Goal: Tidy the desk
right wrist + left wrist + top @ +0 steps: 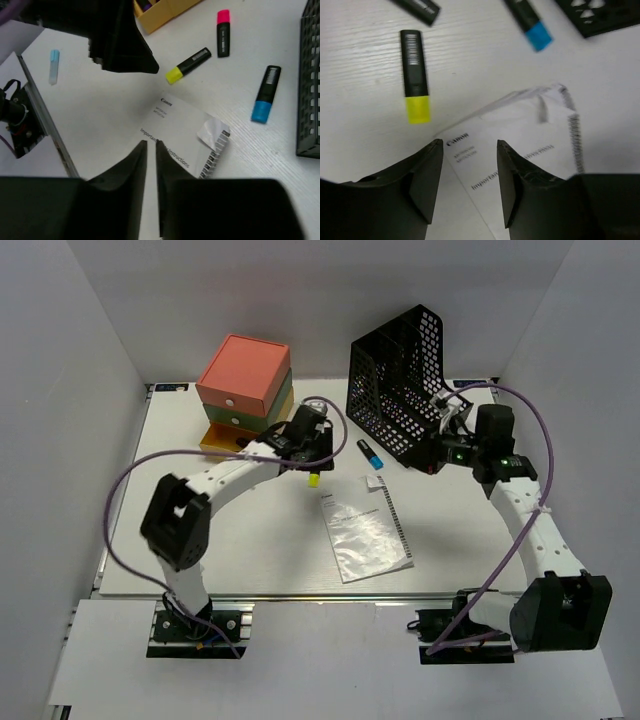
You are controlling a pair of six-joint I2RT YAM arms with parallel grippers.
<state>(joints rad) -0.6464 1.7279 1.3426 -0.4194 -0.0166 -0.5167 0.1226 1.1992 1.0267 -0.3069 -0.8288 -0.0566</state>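
So, desk [250, 550]: white tabletop between plain white walls, bears everything listed here, with a metal rail [45, 115] along the near edge by the arm bases
Left gripper [469, 146]: hangs near the drawer box, aimed at the booklet's far left corner, jaws clearly apart, grips nothing
Right gripper [151, 146]: hangs beside the near foot of the file holder, aimed towards the booklet, jaws drawn close with only a thin slit, grips nothing
Booklet [365, 530]: lies flat in a clear sleeve near the middle of the desk, printed side up, curled at one far corner
Yellow highlighter [415, 75]: lies flat just beyond the booklet's far left corner, yellow cap towards the arms, apart from the paper
Blue highlighter [370, 453]: lies between the booklet and the file holder, blue end nearer the booklet, close to the holder's foot
Pink highlighter [223, 32]: lies beyond the yellow one, near the yellow drawer, hidden under the left arm in the top view
Drawer box [243, 390]: stands at the far left, pink over green over yellow, with the bottom yellow drawer [222, 435] pulled out towards the arms
File holder [400, 380]: black mesh, stands at the far right, open side up
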